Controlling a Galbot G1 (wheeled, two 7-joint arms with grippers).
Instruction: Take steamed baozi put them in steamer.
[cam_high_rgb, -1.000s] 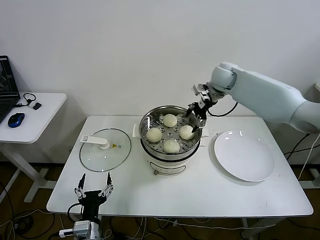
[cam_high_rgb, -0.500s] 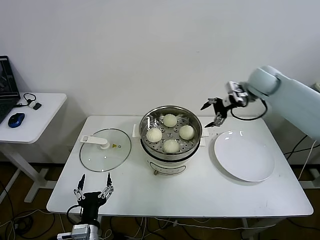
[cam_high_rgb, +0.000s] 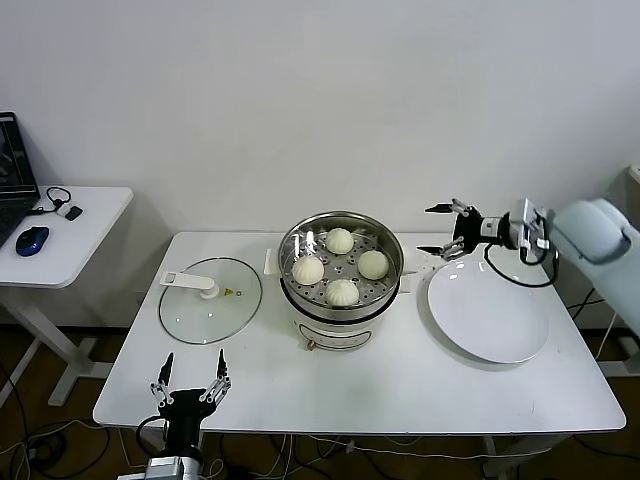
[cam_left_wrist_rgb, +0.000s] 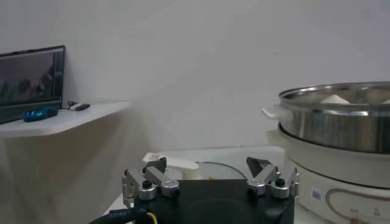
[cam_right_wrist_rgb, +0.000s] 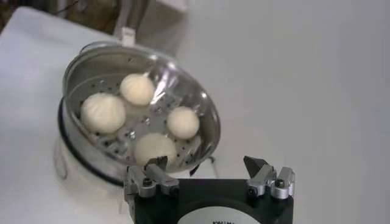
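Several steamed baozi (cam_high_rgb: 340, 240) (cam_right_wrist_rgb: 102, 112) lie on the perforated tray inside the steamer (cam_high_rgb: 385, 296) (cam_right_wrist_rgb: 196, 103), a shiny steel pot on a white base in the middle of the table. My right gripper (cam_high_rgb: 449, 231) (cam_right_wrist_rgb: 206, 164) hangs open and empty to the right of the steamer, above the far left edge of the white plate (cam_high_rgb: 490, 320). My left gripper (cam_high_rgb: 191, 381) (cam_left_wrist_rgb: 208, 165) is parked low at the table's front left edge, open with nothing between its fingers.
A flat glass lid (cam_high_rgb: 210, 300) with a white handle lies left of the steamer. A side table (cam_high_rgb: 70, 245) at the far left carries a mouse and a laptop. A white wall stands behind the table.
My right gripper has drawn back from over the steamer to the right, ending above the plate's far left edge. The baozi stay in the steamer. The left arm has barely moved.
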